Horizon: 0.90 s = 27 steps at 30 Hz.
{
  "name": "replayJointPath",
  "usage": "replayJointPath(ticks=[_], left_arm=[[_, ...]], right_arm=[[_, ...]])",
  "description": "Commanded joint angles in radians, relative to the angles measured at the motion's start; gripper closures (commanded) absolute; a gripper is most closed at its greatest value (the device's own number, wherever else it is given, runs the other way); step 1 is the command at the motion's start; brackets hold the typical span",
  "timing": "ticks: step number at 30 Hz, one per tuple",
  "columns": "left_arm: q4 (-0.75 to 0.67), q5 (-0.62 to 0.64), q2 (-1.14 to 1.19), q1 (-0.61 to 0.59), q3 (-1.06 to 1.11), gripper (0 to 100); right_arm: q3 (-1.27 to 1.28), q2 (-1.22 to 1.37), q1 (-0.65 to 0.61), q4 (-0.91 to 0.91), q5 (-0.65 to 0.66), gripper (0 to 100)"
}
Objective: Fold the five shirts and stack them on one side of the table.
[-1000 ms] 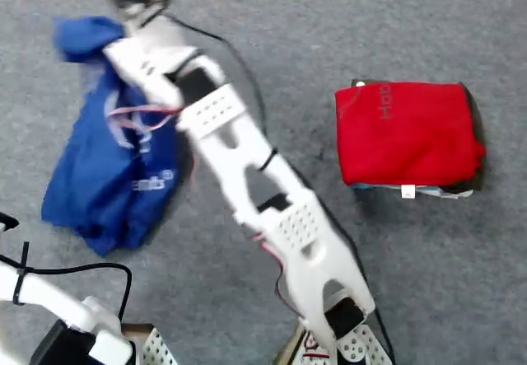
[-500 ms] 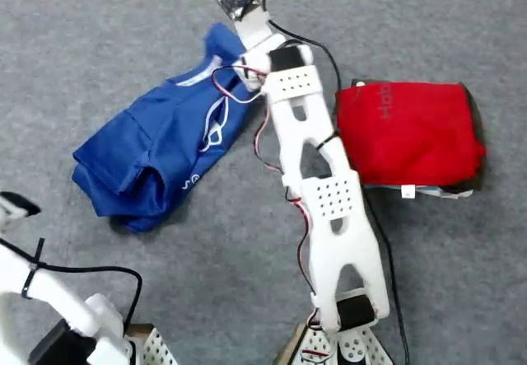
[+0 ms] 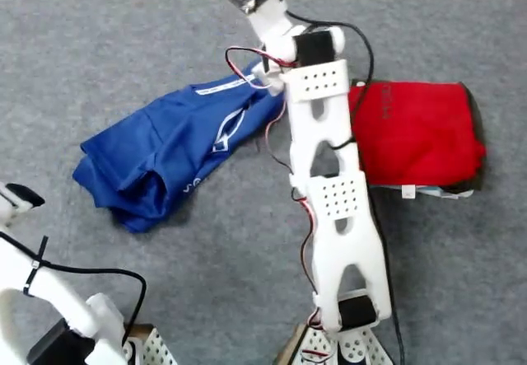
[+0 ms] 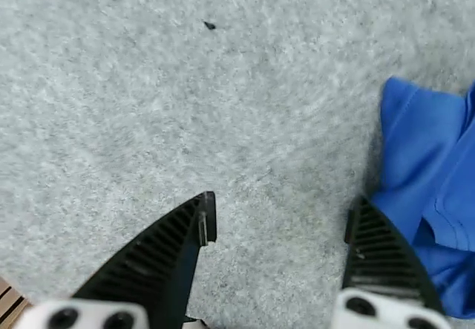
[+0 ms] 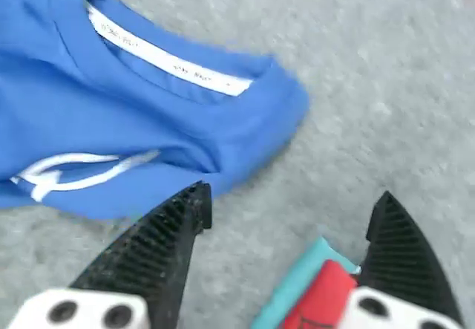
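Well, the right gripper is hanging with its jaws spread wide above the collar end of the crumpled blue shirt, which is lying on the grey table near the red-topped folded stack; the left gripper is hovering, also spread, beside the shirt's other end

stack mostly hidden under red shirt, blue shirt partly behind right arm
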Motion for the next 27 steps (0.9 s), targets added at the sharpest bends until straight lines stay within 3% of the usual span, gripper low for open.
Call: replayJointPath(ticks=[1, 11, 14, 18, 23, 27], left_arm=[[-0.011, 0.003, -0.004, -0.014, -0.005, 71], [-0.011, 0.009, -0.004, -0.143, -0.005, 71], [-0.011, 0.005, -0.004, -0.178, -0.005, 71], [-0.011, 0.003, -0.004, -0.203, -0.005, 71], [-0.011, 0.003, -0.004, -0.209, -0.005, 71], [-0.011, 0.003, -0.004, -0.206, -0.005, 71]], right_arm=[[-0.024, -0.105, -0.097, 0.015, -0.015, 69.2], [0.056, -0.073, -0.437, -0.043, -0.02, 74.5], [0.147, 0.01, -0.503, -0.126, -0.095, 74.3], [0.216, 0.102, -0.518, -0.219, -0.19, 74.3], [0.225, 0.174, -0.506, -0.201, -0.213, 76.5], [0.22, 0.203, -0.478, -0.147, -0.212, 97.2]])
